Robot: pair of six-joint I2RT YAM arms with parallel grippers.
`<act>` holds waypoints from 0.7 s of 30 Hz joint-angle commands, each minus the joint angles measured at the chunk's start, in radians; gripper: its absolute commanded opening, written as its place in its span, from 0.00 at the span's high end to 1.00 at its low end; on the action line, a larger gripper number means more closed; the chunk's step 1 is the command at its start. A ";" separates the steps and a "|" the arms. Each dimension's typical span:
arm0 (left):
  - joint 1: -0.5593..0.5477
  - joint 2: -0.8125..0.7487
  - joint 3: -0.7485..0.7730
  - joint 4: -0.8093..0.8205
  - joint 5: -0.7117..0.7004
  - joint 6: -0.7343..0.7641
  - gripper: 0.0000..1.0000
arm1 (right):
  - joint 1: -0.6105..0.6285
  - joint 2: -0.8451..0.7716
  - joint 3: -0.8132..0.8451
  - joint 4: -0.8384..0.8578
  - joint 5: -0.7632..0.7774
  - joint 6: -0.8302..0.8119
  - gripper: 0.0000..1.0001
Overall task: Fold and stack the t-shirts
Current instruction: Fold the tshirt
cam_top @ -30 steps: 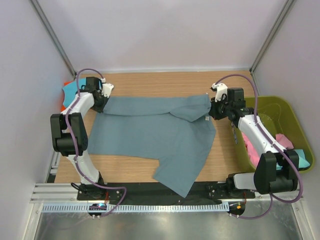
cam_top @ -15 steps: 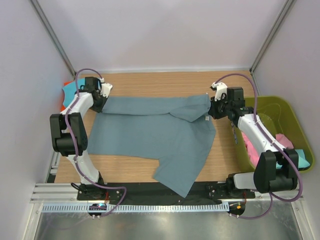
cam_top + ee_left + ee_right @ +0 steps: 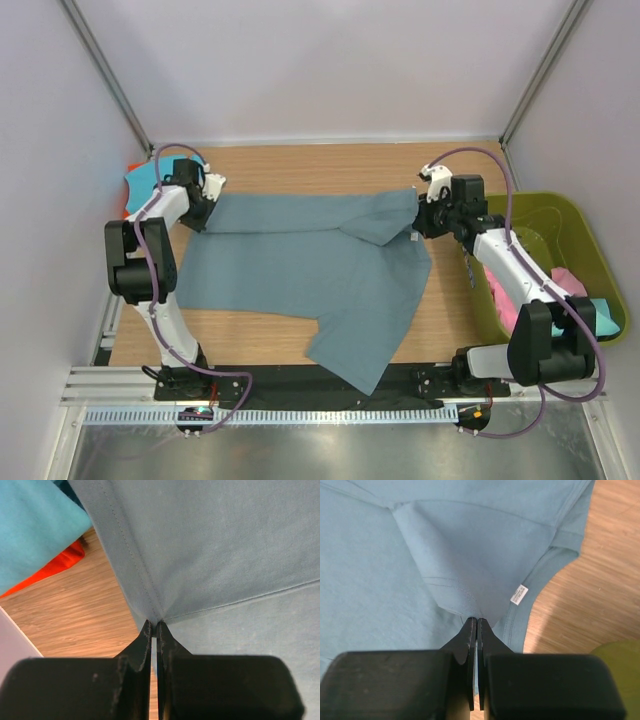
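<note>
- My left gripper (image 3: 154,625) is clamped on the far-left corner of the slate blue-grey t-shirt (image 3: 300,265). The two fingers are pressed together, with a pinch of seamed cloth caught right at their tips.
- My right gripper (image 3: 474,621) is closed the same way on the far-right end of that shirt, and the fabric rises to a small peak where the fingertips meet.
- Between the two grips, the shirt's far edge runs left to right across the wooden table (image 3: 300,162). The rest of the body lies spread toward the near side, and one corner reaches the black rail (image 3: 270,378) at the table's near edge.
- A flap of the shirt is folded over near my right gripper. The small white label (image 3: 519,594) shows on the cloth just right of those fingertips, beside the curved hem.
- A turquoise shirt (image 3: 30,525) and an orange shirt (image 3: 55,567) lie at the far-left corner of the table, just left of my left grip. The turquoise one sits on top of the orange.
- The olive-green basket (image 3: 575,215) stands to the right of the table and holds a pink shirt (image 3: 567,278) and a second turquoise piece (image 3: 606,318).
</note>
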 commanded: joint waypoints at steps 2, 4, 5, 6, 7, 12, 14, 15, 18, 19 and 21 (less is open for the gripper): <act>0.014 0.006 0.014 0.002 -0.018 -0.020 1.00 | 0.005 0.031 -0.040 0.094 0.033 -0.020 0.99; 0.012 0.014 0.016 0.002 -0.024 -0.020 1.00 | 0.005 0.043 -0.032 0.111 0.047 -0.041 0.99; 0.012 0.015 0.014 0.002 -0.026 -0.019 1.00 | 0.005 0.058 -0.017 0.111 0.059 -0.047 0.99; 0.014 0.015 0.017 0.002 -0.027 -0.017 1.00 | 0.005 0.065 -0.008 0.114 0.062 -0.055 0.99; 0.012 0.018 0.019 0.004 -0.027 -0.019 1.00 | 0.005 0.072 0.002 0.121 0.067 -0.061 0.99; 0.012 0.032 0.034 0.002 -0.026 -0.022 1.00 | 0.005 0.132 0.032 0.160 0.113 -0.081 0.99; 0.012 0.038 0.034 0.004 -0.029 -0.023 1.00 | 0.005 0.155 0.036 0.166 0.119 -0.093 0.99; 0.014 0.040 0.039 0.004 -0.030 -0.023 1.00 | 0.005 0.161 0.034 0.169 0.142 -0.096 0.99; 0.012 0.044 0.042 0.002 -0.033 -0.022 1.00 | 0.005 0.178 0.023 0.189 0.192 -0.121 0.95; 0.012 0.046 0.043 0.002 -0.033 -0.023 1.00 | 0.005 0.180 0.022 0.195 0.206 -0.129 0.96; 0.012 0.047 0.045 0.002 -0.032 -0.025 1.00 | 0.002 0.180 0.022 0.209 0.225 -0.138 0.99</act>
